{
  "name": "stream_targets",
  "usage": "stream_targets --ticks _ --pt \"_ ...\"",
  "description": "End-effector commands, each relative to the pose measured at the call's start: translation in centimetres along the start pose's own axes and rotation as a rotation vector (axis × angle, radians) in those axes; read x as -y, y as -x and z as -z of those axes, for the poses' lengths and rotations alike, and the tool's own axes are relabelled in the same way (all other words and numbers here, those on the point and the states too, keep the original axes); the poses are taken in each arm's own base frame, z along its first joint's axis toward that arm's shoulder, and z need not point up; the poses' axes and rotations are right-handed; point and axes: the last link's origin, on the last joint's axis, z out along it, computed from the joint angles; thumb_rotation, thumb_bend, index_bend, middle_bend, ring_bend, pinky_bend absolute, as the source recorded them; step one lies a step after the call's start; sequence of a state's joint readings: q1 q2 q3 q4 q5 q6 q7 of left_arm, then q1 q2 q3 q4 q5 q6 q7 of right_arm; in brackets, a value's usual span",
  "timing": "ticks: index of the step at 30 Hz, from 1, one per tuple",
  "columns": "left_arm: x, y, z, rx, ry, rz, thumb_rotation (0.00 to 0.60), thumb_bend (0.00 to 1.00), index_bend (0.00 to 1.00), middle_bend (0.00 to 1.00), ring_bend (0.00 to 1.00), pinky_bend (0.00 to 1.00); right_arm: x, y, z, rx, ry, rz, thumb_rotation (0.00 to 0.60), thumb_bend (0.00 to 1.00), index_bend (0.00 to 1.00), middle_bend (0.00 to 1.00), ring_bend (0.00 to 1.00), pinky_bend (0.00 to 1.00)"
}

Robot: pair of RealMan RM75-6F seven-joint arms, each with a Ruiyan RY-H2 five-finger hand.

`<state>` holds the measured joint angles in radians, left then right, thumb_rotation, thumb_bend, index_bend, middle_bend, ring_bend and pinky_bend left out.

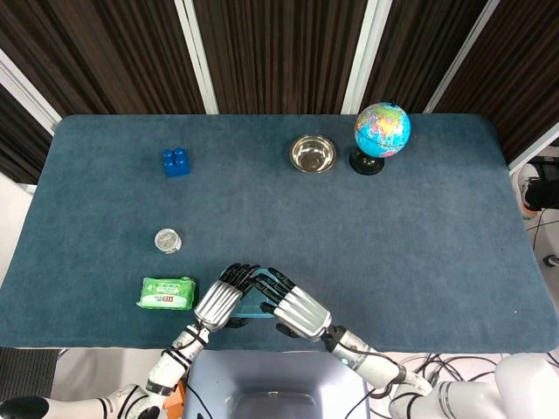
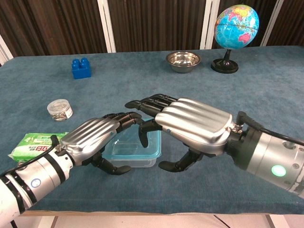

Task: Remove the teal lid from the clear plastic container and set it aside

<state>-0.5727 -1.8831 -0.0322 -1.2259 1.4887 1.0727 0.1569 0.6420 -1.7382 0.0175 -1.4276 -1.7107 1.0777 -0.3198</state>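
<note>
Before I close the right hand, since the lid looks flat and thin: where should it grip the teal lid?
Grip the lid by its exposed right rim, coming from the right and above. It lies flat on the low container, so only the edge offers purchase. The left hand already covers the left side; the right hand hovers over the right edge.
</note>
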Motion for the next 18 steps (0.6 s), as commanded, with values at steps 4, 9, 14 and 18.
stream_targets --ticks 4,9,14,18 --pt "0.22 0.18 0.12 0.012 -0.006 0.003 0.6 0.25 0.24 0.38 0.39 0.44 0.65 0.9 -1.1 -0.005 -0.006 0.009 0.6 0.22 0.49 0.0 0.0 0.0" --pt "0.38 0.17 0.34 0.014 -0.008 0.0 0.6 0.25 0.24 0.38 0.39 0.43 0.53 0.94 -1.15 -0.01 -0.001 0.028 0.6 0.22 0.51 0.0 0.0 0.0" --pt "0.3 0.29 0.42 0.02 -0.005 -0.003 0.6 0.25 0.24 0.38 0.39 0.43 0.14 0.96 -1.21 -0.006 0.014 0.025 0.6 0.22 0.52 0.0 0.0 0.0" --pt "0.19 0.51 0.48 0.025 -0.001 -0.008 0.6 0.25 0.24 0.38 0.39 0.43 0.05 1.02 -1.39 -0.004 0.018 0.034 0.6 0.22 0.54 0.0 0.0 0.0"
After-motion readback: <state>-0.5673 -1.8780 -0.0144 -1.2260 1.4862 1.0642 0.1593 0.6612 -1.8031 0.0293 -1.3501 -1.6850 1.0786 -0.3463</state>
